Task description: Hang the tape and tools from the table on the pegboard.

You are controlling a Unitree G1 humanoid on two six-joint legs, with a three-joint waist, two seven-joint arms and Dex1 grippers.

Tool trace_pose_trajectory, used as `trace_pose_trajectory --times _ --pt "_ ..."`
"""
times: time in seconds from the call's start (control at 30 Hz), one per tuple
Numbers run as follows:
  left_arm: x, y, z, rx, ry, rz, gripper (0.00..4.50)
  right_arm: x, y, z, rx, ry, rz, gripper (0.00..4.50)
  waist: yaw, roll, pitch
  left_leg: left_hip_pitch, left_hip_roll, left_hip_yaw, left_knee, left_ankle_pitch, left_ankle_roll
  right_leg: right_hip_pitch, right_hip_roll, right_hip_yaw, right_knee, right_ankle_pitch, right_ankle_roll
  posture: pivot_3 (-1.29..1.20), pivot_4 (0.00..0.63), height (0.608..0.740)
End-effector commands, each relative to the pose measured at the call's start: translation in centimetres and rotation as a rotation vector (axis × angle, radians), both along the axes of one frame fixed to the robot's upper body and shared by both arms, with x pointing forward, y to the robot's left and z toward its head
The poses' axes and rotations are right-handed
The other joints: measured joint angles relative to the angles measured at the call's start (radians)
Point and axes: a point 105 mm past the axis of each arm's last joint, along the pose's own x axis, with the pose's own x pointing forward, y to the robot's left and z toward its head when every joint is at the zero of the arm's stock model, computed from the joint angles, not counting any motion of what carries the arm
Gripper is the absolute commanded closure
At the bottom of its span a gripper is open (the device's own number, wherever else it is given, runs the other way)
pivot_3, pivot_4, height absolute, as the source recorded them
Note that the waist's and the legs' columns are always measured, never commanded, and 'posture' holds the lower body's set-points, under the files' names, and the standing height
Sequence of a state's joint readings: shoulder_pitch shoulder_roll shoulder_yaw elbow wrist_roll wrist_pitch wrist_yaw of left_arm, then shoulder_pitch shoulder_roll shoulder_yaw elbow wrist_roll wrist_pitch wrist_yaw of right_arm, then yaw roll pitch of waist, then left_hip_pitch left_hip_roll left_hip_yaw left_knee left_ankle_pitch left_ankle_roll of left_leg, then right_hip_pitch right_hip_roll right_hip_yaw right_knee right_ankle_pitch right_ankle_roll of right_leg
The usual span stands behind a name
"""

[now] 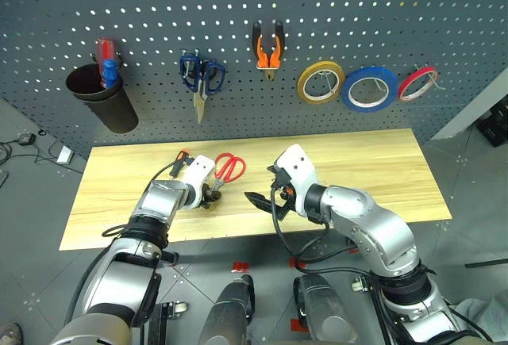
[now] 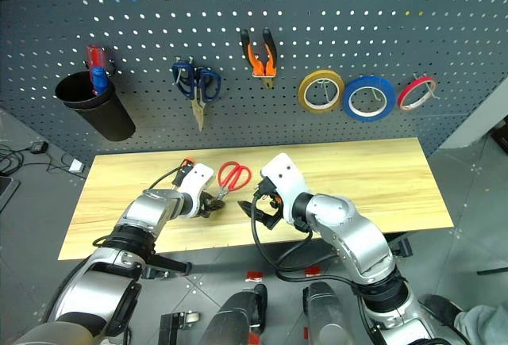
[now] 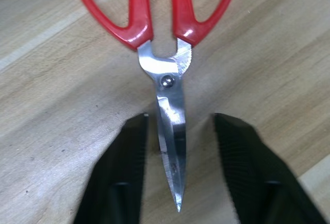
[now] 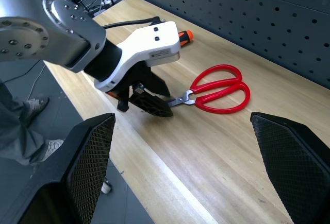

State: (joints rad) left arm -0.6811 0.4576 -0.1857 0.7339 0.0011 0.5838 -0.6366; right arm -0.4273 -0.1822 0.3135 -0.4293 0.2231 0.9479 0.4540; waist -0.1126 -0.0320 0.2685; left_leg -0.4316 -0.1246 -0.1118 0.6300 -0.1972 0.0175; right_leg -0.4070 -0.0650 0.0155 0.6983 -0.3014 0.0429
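Observation:
Red-handled scissors [image 3: 154, 7] lie flat on the wooden table [image 1: 365, 170], blades toward the front edge. My left gripper [image 3: 180, 117] points down over them. Its two fingers stand on either side of the blades, a small gap on each side. A screwdriver [image 4: 184, 36] with an orange end lies just behind that hand. My right gripper [image 4: 183, 126] hovers wide open to the right of the scissors, facing them, holding nothing. On the pegboard [image 1: 143, 12] hang the orange-handled pliers [image 1: 268, 47] and the blue tape [image 1: 370, 89].
Also on the board are dark blue scissors [image 1: 201, 75], a yellow roll [image 1: 320, 82], a thin red roll [image 1: 417, 83] and a black cup [image 1: 103, 95] holding red and blue handles. Cables lie on the floor at the left.

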Motion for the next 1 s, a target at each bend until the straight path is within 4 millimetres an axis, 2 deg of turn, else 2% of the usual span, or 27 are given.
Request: trace_pose_trajectory --times 0.03,0.07,0.1,0.23,0.3,0.4,0.47,0.67,0.87,0.93,1.0 --pt "-0.7 0.9 -1.6 0.032 0.041 0.013 3.78 0.0 0.0 1.1 0.027 -0.037 0.009 0.00 0.000 0.000 -0.004 0.000 0.000 0.000 0.000 0.000 0.000 0.000 0.000 0.000 0.000 0.000 0.000 -0.22 0.234 0.740" --pt "-0.5 1.0 -1.5 0.034 0.030 0.010 4.07 0.0 -0.2 1.1 0.023 -0.036 0.006 0.00 0.000 0.000 -0.005 0.000 0.000 0.000 0.000 0.000 0.000 0.000 0.000 0.000 0.000 0.000 0.000 -0.22 0.233 0.740" --pt "-0.3 1.0 -1.4 0.036 0.013 0.005 4.14 0.0 -0.3 1.0 0.019 -0.035 0.005 0.00 -0.001 0.000 -0.008 0.000 0.000 0.000 0.000 0.000 0.000 0.000 0.000 0.000 0.000 0.000 0.000 -0.23 0.233 0.740" --pt "0.3 1.3 -0.9 0.024 -0.056 0.018 4.14 -0.3 -0.6 0.8 0.001 -0.044 0.006 0.00 -0.002 0.000 -0.010 0.000 0.000 0.000 0.000 0.000 0.001 0.000 0.000 0.000 0.000 0.000 0.000 -0.23 0.232 0.740" --pt "0.7 1.4 0.2 -0.012 -0.157 0.030 4.14 -0.4 -0.8 0.8 -0.011 -0.064 0.006 0.00 -0.005 0.000 -0.010 0.000 0.000 0.000 0.000 -0.001 0.001 0.000 0.000 0.000 0.000 0.000 0.000 -0.24 0.232 0.740" --pt "0.4 1.7 2.2 -0.061 -0.302 0.035 4.14 -0.5 -1.0 1.2 -0.036 -0.125 0.015 0.00 -0.014 0.000 -0.010 0.000 0.000 0.000 0.000 0.000 0.000 0.000 0.000 0.001 0.000 0.000 0.000 -0.25 0.226 0.740" --pt "-0.8 2.0 3.8 -0.058 -0.426 0.024 4.14 -0.6 -1.3 1.6 -0.038 -0.162 0.011 0.00 -0.026 -0.001 -0.010 -0.001 0.000 0.001 0.000 0.001 -0.001 -0.001 0.000 0.002 -0.001 0.000 0.000 -0.25 0.224 0.740" --pt "-6.6 2.3 8.8 0.020 -0.763 0.024 4.14 -1.1 -1.7 2.8 -0.017 -0.255 0.019 0.00 -0.033 0.000 -0.011 -0.002 0.001 0.002 -0.001 0.000 -0.001 -0.001 0.000 0.002 -0.001 0.000 0.000 -0.24 0.215 0.740" --pt "-11.0 1.7 12.0 0.170 -0.967 0.053 4.14 -1.6 -2.0 4.1 0.031 -0.323 0.044 0.00 -0.024 0.002 -0.017 0.001 0.002 0.002 0.000 -0.001 0.002 0.000 0.000 0.000 -0.001 0.002 -0.001 -0.23 0.199 0.740" --pt "-11.7 1.9 12.8 0.210 -1.025 0.097 4.14 -1.6 -2.1 4.2 0.041 -0.323 0.045 0.00 -0.022 0.001 -0.020 0.001 0.002 0.002 0.001 -0.001 0.002 0.001 0.000 0.001 -0.001 0.003 0.000 -0.23 0.195 0.740" --pt "-11.4 2.2 13.4 0.218 -1.052 0.136 4.14 -1.4 -2.1 4.4 0.052 -0.328 0.037 0.00 -0.016 0.002 -0.023 0.001 0.002 0.002 0.001 0.000 0.003 0.000 0.000 0.000 -0.001 0.003 0.000 -0.23 0.190 0.740"
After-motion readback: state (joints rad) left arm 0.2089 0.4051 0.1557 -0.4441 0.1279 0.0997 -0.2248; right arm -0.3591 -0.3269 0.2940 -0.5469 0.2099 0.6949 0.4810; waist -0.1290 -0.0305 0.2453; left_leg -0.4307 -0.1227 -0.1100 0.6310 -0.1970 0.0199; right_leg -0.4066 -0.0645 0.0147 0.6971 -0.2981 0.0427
